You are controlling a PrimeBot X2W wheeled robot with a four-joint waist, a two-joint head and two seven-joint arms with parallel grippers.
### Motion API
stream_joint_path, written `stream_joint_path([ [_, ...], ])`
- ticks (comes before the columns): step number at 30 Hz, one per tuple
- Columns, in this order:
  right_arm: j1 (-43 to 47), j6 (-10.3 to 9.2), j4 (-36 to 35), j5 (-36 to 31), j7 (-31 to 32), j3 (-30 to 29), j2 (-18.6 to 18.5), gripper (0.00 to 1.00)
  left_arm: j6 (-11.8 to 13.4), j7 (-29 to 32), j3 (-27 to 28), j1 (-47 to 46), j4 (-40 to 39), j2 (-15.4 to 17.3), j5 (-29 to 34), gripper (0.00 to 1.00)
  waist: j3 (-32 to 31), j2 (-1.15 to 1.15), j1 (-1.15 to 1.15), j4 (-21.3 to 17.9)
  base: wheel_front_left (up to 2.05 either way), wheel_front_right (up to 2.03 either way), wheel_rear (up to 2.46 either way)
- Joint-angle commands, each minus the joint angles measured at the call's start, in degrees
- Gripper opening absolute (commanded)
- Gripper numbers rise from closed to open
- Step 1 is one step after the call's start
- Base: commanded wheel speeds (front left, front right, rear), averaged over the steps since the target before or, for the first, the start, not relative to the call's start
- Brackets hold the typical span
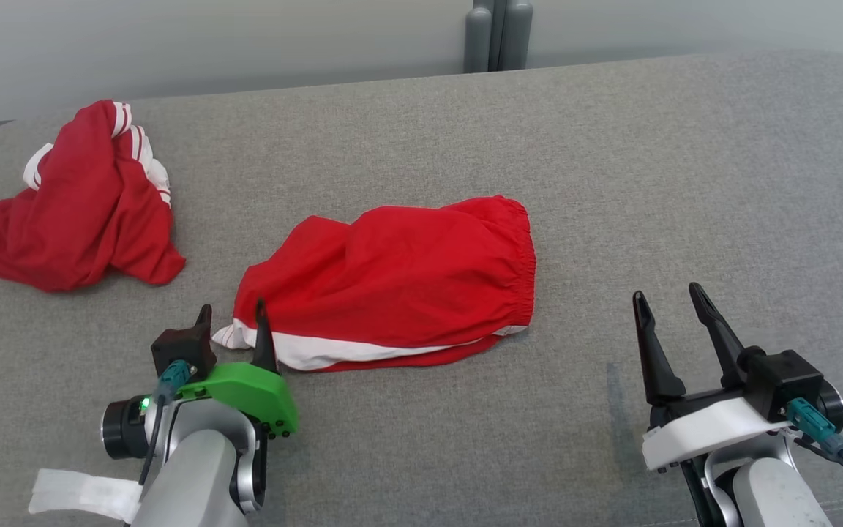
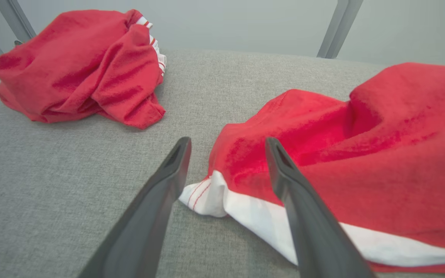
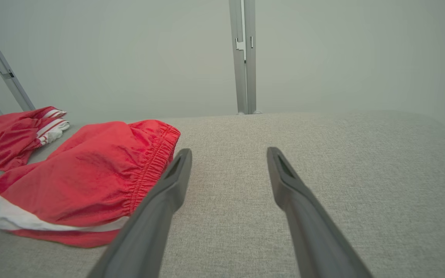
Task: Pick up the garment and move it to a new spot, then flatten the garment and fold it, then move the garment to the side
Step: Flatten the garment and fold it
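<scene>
Grey fabric covers the tabletop [image 1: 612, 146] before a pale wall [image 1: 246, 44] and metal posts [image 1: 498, 33]. Your red shorts [image 1: 399, 278] lie mid-surface, rumpled and unfolded; by the look of it, flattening, folding and the move aside are all left to do. Your left end effector [image 1: 233, 311] stands wide, straddling the white-hemmed corner. The right end effector [image 1: 667, 293], equally wide, sits well apart. A second red garment [image 1: 77, 212] lies crumpled at far left.

1. The left gripper [image 1: 233, 306] is holding its two dark fingers spread apart, pointing up the head view.
2. The right gripper [image 1: 667, 291] is standing with its jaws wide, fingers leaning slightly left.
3. The left forearm [image 1: 187, 468] and the right forearm [image 1: 765, 490] are reaching in from the bottom edge.
</scene>
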Motion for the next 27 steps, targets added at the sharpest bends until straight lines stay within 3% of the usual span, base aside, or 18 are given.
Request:
stream_joint_path([
  [1, 0.33, 0.00, -0.45, 0.47, -0.19, -0.17, -0.17, 1.00, -0.70, 0.06, 1.24, 1.67, -1.48, 0.47, 0.61, 1.00, -0.46, 0.00, 0.00, -0.07, 0.00, 0.00, 0.00],
  [14, 3.30, 0.00, -3.32, -1.08, -0.19, -1.73, -0.17, 1.00, -9.63, 0.05, 9.50, 13.74, -16.46, -0.19, 4.75, 1.00, -4.81, 0.00, 0.00, 0.07, 0.00, 0.00, 0.00],
  [27, 7.66, 0.00, -6.65, -1.60, -0.20, -1.70, -0.17, 1.00, -11.75, 0.06, 14.71, 24.69, -28.01, -1.87, 8.27, 1.00, -8.57, 0.00, 0.00, 0.74, 0.00, 0.00, 0.00],
])
